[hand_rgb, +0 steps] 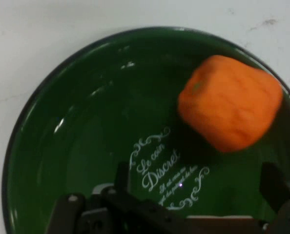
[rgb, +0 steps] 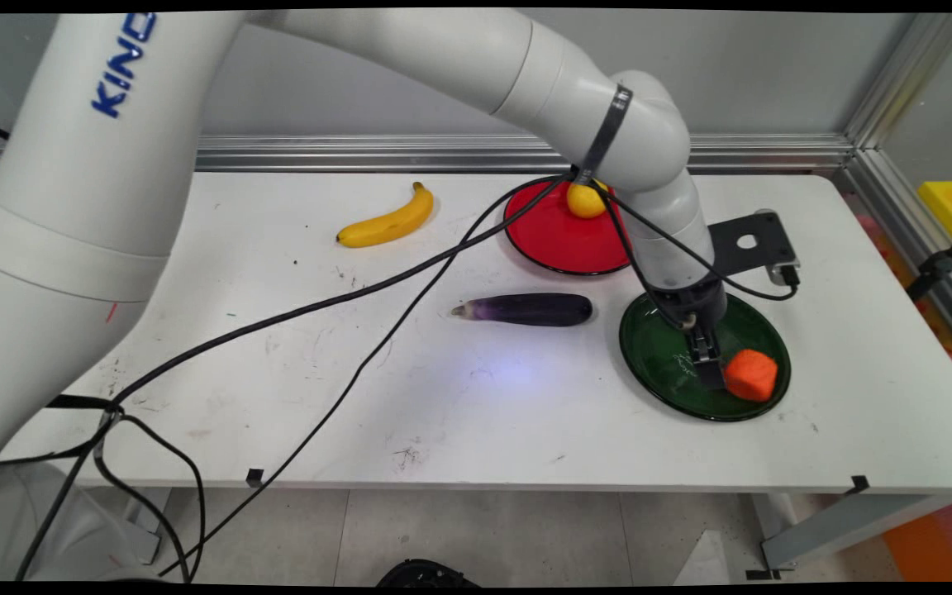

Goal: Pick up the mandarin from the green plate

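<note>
An orange bell pepper (rgb: 751, 374) (hand_rgb: 230, 102) lies on the right side of a dark green plate (rgb: 659, 357) (hand_rgb: 72, 146) with white lettering in its middle. My gripper (rgb: 717, 377) (hand_rgb: 196, 175) hangs low over this plate, just left of the pepper in the main view. It is open, and the hand view shows its two fingers wide apart with the pepper beyond the tips, nearer the right finger (hand_rgb: 273, 183). Nothing is held.
A purple eggplant (rgb: 525, 310) lies left of the green plate. Behind it a red plate (rgb: 550, 244) carries a lemon (rgb: 585, 201). A banana (rgb: 389, 219) lies at the back left. Black cables (rgb: 344, 297) trail across the table.
</note>
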